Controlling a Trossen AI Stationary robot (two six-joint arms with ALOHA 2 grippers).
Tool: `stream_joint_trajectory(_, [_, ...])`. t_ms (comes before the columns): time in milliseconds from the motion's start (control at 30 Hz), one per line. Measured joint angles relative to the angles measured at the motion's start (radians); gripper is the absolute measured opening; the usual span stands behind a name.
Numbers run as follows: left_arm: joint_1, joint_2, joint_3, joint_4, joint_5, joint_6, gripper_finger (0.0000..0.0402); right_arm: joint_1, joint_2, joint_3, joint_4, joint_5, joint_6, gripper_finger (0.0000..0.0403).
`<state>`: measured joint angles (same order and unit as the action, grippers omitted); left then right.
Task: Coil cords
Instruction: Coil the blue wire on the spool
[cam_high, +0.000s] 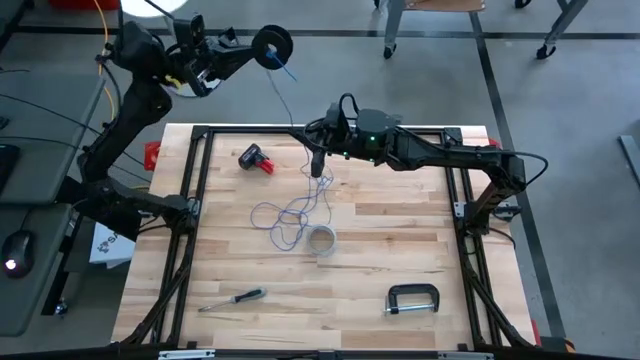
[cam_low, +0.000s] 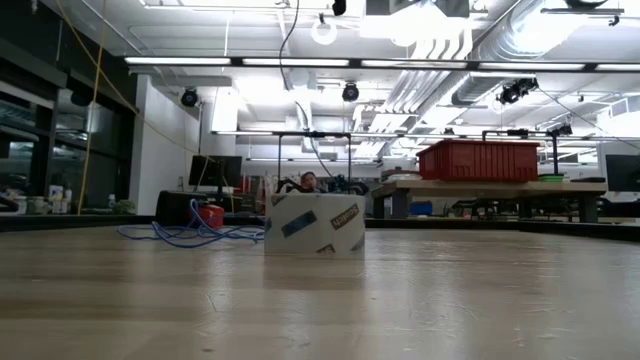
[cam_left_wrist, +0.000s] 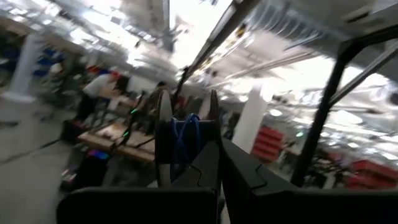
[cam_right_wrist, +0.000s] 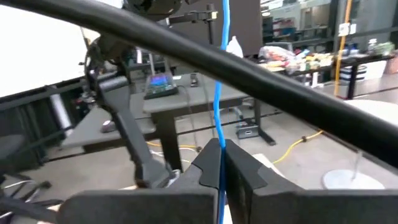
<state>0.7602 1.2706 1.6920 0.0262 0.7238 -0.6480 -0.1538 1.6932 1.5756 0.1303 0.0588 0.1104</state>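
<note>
A: Above the far left corner of the bench (cam_high: 400, 290), the left hand (cam_high: 262, 47) was clamped on a black spool (cam_high: 272, 46) with blue cord (cam_high: 288, 222) wound on its core. Where was the rest?

B: It ran down from the spool to the right hand (cam_high: 318, 165), whose fingers were pinched together on it over the far middle of the bench. Below that, loose blue loops lay tangled on the wood beside a roll of tape (cam_high: 320, 240).

A: So how would the winding go well?

B: I'd judge the right hand should let the cord slide under light tension, feeding it square to the spool so turns lay side by side. The tangle was the risk; a snagged loop could drag the tape roll.
</note>
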Motion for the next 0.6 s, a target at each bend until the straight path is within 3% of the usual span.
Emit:
stream_joint_trajectory(367, [0.098, -0.132, 0.001, -0.484, 0.004, 0.135, 0.0000, 0.005, -0.084, -0.001, -0.100, -0.029, -0.023, 0.0000])
stream_joint_trajectory(600, [0.114, -0.164, 0.001, -0.631, 0.031, 0.135, 0.0000, 0.003, -0.162, -0.001, -0.151, -0.028, -0.051, 0.0000])
